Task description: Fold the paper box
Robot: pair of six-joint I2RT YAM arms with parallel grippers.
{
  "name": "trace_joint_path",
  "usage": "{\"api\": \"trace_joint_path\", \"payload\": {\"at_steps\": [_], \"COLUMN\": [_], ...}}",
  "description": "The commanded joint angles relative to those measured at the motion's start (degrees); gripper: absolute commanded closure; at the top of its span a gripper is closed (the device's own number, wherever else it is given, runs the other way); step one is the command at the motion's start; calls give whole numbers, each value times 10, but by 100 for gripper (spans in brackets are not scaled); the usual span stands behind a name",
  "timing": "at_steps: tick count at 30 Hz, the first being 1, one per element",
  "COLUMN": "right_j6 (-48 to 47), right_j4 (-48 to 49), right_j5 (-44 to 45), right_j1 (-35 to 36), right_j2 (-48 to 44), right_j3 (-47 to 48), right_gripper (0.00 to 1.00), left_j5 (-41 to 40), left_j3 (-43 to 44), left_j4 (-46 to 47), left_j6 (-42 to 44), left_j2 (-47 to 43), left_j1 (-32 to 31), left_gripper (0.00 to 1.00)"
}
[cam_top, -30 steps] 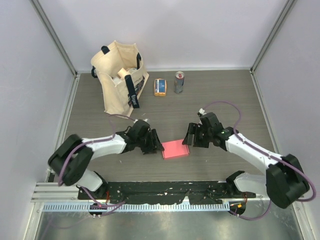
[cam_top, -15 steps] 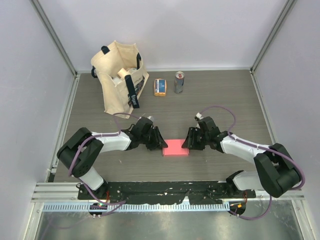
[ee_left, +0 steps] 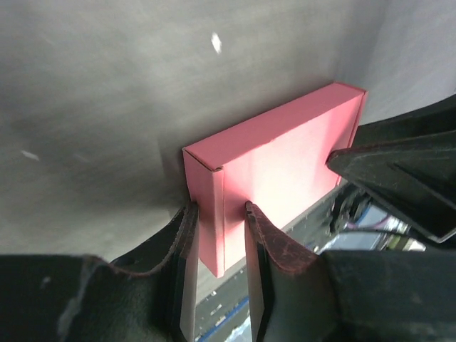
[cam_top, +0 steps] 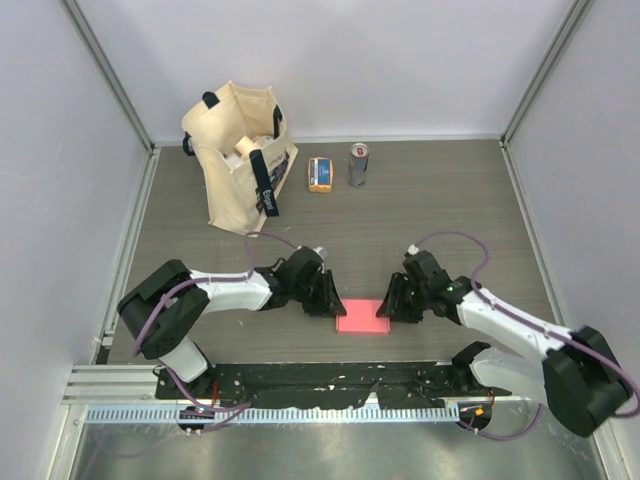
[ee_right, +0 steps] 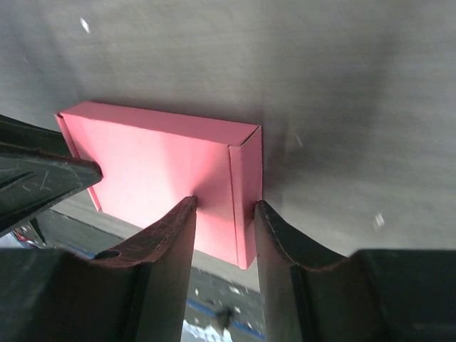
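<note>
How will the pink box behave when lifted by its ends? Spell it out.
The paper box is thin folded card, so probably light and crushable. The left pincer and right pincer each clamp an end wall; its middle may buckle. Flat, unlikely to roll.

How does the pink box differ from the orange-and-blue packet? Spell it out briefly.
Colour: the paper box is plain pinkish-red; the packet is orange with blue. Size: the paper box looks larger from above. State: the left pincer and right pincer clamp the paper box's ends; the packet lies free beside the can. Both are low rectangular blocks.
</note>
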Motion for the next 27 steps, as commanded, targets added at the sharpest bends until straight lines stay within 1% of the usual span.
{"api": "trace_joint_path", "payload": {"at_steps": [1, 2, 4, 5, 6, 7, 9, 12, 13, 14, 17, 23, 25, 27], "right_j6": [79, 80, 88, 93, 100, 112, 120, 139, 148, 161, 157, 157, 159, 156], "right_j4": [-87, -106, -155, -162, -163, -166, -190, -223, -236, -252, -298, -365, -383, -378], "right_j5": [-8, 4, 33, 33, 27, 24, 39, 75, 108, 119, 184, 239, 245, 237], "right_j1": [21, 21, 20, 20, 20, 19, 18, 11, 7, 4, -16, -59, -77, -90], "right_j2": [-108, -137, -154, -156, -158, -158, -165, -185, -200, -204, -197, -159, -161, -169], "right_j3": [-4, -2, 5, 5, 3, 0, 5, 13, 14, 17, 41, 83, 81, 68], "right_gripper": [58, 58, 57, 57, 55, 55, 54, 53, 53, 52, 52, 51, 51, 52], "left_j5": [91, 97, 116, 121, 129, 147, 163, 160, 156, 154, 156, 166, 164, 164], "left_j3": [35, 48, 67, 79, 107, 116, 134, 151, 159, 165, 205, 285, 313, 331], "left_j4": [34, 45, 57, 67, 68, 71, 108, 123, 123, 132, 136, 168, 165, 163], "left_j6": [-30, -33, -40, -43, -43, -50, -70, -83, -88, -91, -96, -125, -124, -126], "left_j2": [11, 29, 55, 67, 97, 110, 142, 155, 158, 160, 188, 254, 271, 282], "left_j1": [-74, -79, -100, -109, -123, -128, -137, -141, -142, -144, -152, -168, -169, -173], "left_gripper": [72, 72, 73, 73, 73, 74, 75, 75, 75, 75, 75, 75, 75, 75]}}
